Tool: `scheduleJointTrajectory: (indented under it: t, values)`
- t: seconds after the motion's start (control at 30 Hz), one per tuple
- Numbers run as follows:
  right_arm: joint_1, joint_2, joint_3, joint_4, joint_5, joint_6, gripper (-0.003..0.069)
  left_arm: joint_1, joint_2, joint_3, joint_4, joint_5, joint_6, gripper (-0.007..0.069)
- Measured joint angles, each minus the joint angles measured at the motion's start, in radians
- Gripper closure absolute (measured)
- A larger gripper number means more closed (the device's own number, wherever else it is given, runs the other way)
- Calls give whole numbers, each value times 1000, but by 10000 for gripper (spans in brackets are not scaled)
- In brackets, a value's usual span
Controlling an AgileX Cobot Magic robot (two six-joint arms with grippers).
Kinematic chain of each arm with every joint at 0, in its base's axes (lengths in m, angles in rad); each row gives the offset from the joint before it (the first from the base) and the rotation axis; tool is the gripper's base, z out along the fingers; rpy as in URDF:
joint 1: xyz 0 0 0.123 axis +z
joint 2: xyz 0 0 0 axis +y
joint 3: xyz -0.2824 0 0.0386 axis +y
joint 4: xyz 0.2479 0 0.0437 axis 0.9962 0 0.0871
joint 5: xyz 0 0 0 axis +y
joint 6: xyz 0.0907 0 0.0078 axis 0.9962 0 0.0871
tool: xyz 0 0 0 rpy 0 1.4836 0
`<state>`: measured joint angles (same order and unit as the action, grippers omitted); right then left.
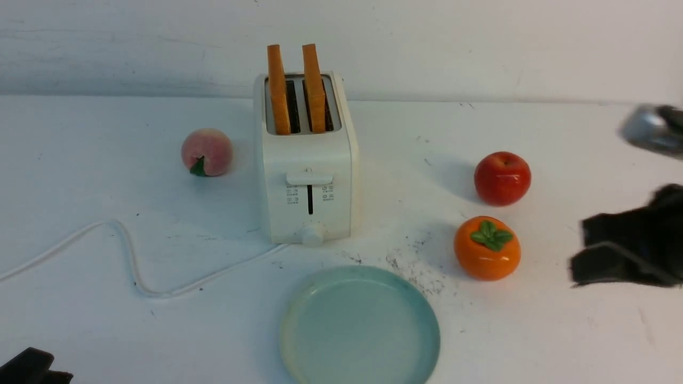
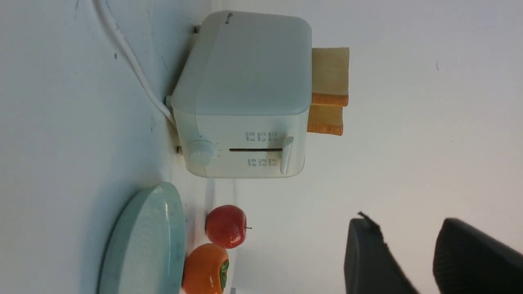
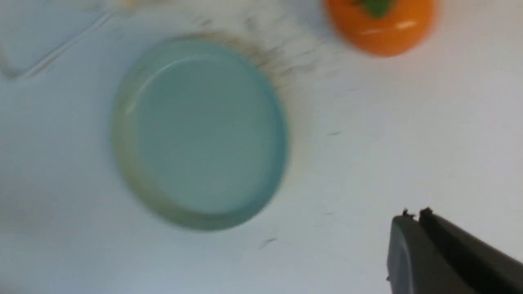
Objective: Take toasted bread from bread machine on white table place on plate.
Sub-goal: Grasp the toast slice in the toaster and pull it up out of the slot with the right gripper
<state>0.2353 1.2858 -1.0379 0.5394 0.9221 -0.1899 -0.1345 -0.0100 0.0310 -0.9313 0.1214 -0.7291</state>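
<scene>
Two slices of toasted bread [image 1: 278, 88] [image 1: 314, 88] stand upright in the slots of the bread machine [image 1: 307, 181] at the middle of the white table [image 1: 96, 330]. The left wrist view shows the bread machine [image 2: 245, 81] from the side with both slices [image 2: 330, 71] [image 2: 325, 120] sticking out. In front of it lies the pale teal plate [image 1: 360, 325] [image 3: 200, 130] [image 2: 143, 241], with nothing on it. My right gripper [image 1: 579, 256] [image 3: 414, 214] is blurred at the right edge, shut and holding nothing. My left gripper [image 2: 404, 222] is open and empty; only a bit of it [image 1: 26, 368] shows at the front left corner.
A peach [image 1: 206, 152] sits left of the bread machine. A red apple [image 1: 502, 177] [image 2: 226, 226] and an orange persimmon [image 1: 486, 248] [image 3: 380, 24] [image 2: 204, 269] lie to its right, between the plate and my right arm. The white cord [image 1: 128, 256] snakes across the left front.
</scene>
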Motion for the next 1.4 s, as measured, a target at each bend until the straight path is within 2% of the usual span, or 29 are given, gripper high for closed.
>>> scheduleJointTrajectory:
  t: [0.07, 0.17, 0.23, 0.37, 0.5, 0.6, 0.7, 0.73, 0.83, 0.87, 0.9, 1.0, 1.13, 1.4]
  values:
    - [77, 95, -91, 77, 13, -108, 673, 0, 0, 0, -1, 0, 7, 386]
    - [146, 199, -225, 81, 18, -150, 666, 0, 0, 0, -1, 0, 10, 386]
    - [171, 259, -324, 54, 18, -145, 663, 0, 0, 0, -1, 0, 10, 386]
    - [197, 454, -598, -64, -1, -46, 655, 0, 0, 0, -1, -1, 10, 386]
    - [198, 571, -759, -84, -12, -7, 636, 0, 0, 0, -1, -2, 10, 386]
    - [198, 659, -887, -84, -18, 1, 592, 0, 0, 0, -1, -2, 11, 386]
    - [198, 722, -972, -81, -36, 1, 514, 0, 0, 0, -4, -2, 11, 386]
    - [200, 746, -1013, -80, -57, -1, 449, 0, 0, 0, -4, -2, 12, 386]
    - [210, 773, -1055, -80, -107, -19, 347, 0, 0, 0, -4, -3, 12, 386]
    - [210, 774, -1056, -80, -110, -23, 340, 0, 0, 0, -4, -3, 12, 386]
    - [223, 786, -1066, -80, -138, -49, 285, 0, 0, 0, -4, -3, 12, 386]
    - [249, 801, -1069, -81, -176, -108, 224, 0, 0, 0, -4, -3, 12, 386]
    - [268, 818, -1072, -86, -222, -142, 202, -1, 0, 0, -4, -3, 12, 386]
    - [269, 848, -1073, -120, -320, -150, 212, -1, 0, 0, -4, -3, 35, 386]
